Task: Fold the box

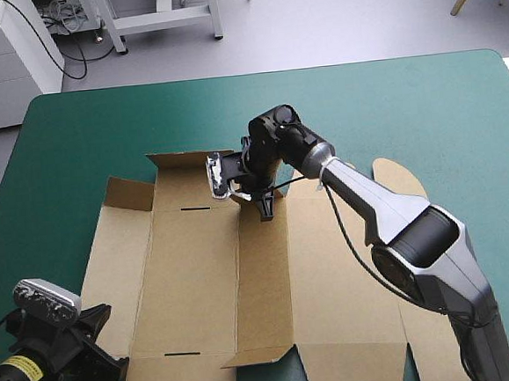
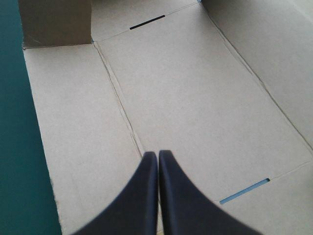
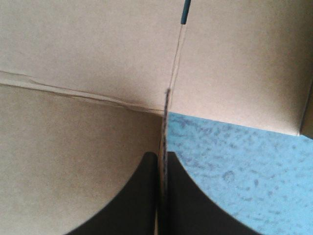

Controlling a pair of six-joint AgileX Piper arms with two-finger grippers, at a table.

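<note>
The teal-green worktop point(image 1: 407, 108) is showing lots of bare room along its far edge and on the right. The brown box point(image 1: 191, 275) is lying opened out in the middle, reaching toward the near edge. The right tool point(image 3: 163, 156) is pinching a thin board edge at the box's far side. The left tool point(image 2: 157, 152) is clenched on nothing, over the box's left panel.
</note>
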